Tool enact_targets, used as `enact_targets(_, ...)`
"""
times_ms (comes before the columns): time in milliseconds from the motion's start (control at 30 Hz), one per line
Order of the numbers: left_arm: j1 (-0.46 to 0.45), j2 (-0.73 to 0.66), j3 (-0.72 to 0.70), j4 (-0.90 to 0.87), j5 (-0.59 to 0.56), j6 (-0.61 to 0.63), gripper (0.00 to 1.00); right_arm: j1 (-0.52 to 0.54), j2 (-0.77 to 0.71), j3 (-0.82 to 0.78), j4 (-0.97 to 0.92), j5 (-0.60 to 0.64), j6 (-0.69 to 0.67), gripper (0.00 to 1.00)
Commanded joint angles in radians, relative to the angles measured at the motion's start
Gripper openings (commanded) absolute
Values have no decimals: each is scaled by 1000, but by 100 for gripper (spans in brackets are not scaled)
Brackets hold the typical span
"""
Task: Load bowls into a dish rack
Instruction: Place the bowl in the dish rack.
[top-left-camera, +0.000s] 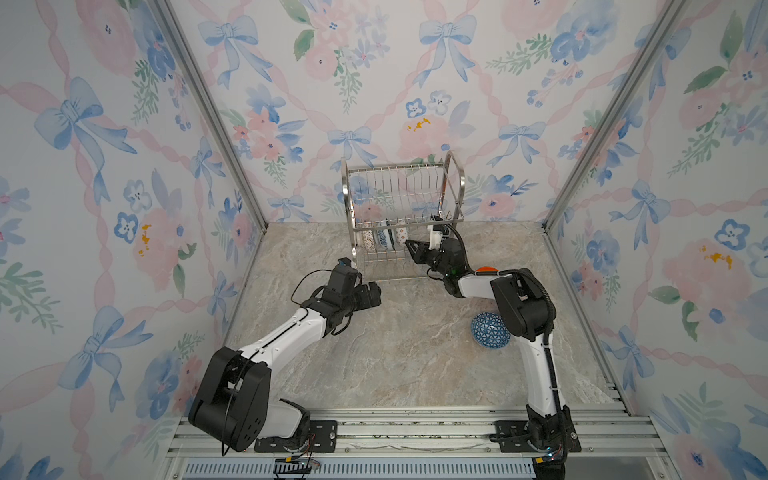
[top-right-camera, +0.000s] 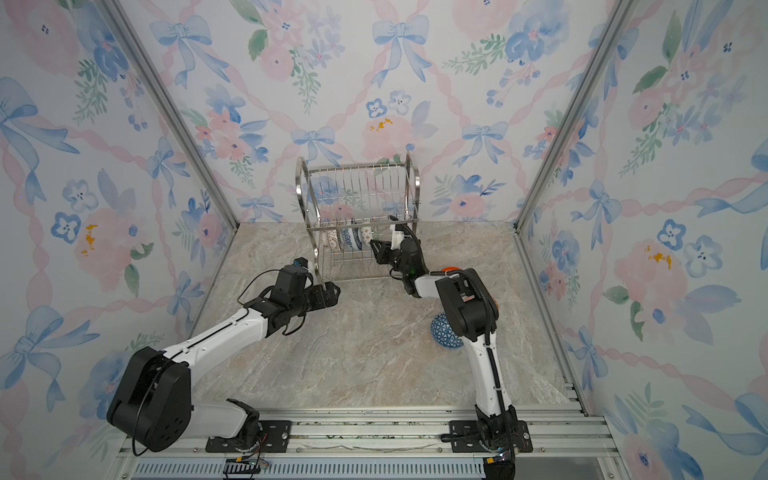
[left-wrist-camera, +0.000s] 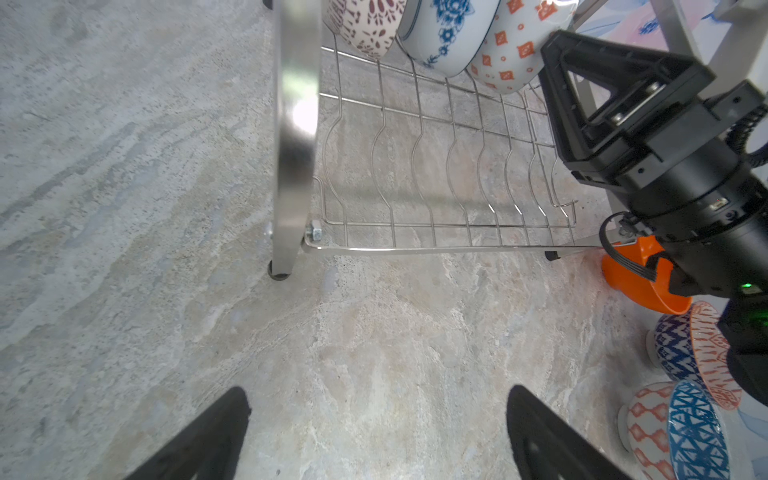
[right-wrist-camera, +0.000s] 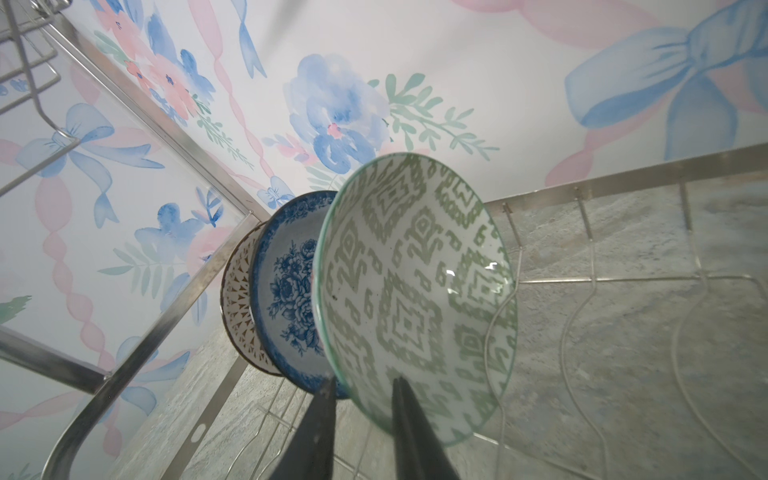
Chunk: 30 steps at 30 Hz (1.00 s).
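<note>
The dish rack (top-left-camera: 399, 183) (top-right-camera: 357, 178) stands at the back of the table. On its lower tier a white lattice bowl (right-wrist-camera: 237, 299), a blue floral bowl (right-wrist-camera: 286, 291) and a green-grey patterned bowl (right-wrist-camera: 415, 291) stand on edge in a row. My right gripper (right-wrist-camera: 363, 380) (top-left-camera: 409, 244) is part open astride the green-grey bowl's rim, one finger inside and one outside. My left gripper (left-wrist-camera: 378, 395) (top-left-camera: 374, 291) is open and empty, low over the table by the rack's front left leg (left-wrist-camera: 295, 124).
A blue bowl with white triangles (top-left-camera: 486, 332) (left-wrist-camera: 698, 436) lies on the table under my right forearm. A plain orange bowl (left-wrist-camera: 631, 282) (top-left-camera: 486, 270) and a red-orange patterned bowl (left-wrist-camera: 712, 353) sit close by it. Wallpapered walls enclose three sides.
</note>
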Motion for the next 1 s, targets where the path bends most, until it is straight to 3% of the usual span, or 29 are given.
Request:
enact_targets(0,8,-28,2,5,7,26,98,-6,-58,-15,7,9,-26,27)
enact_targets(967,7,-74,-25,3,13,19,98,18,-143,-102,35,26,-23,28)
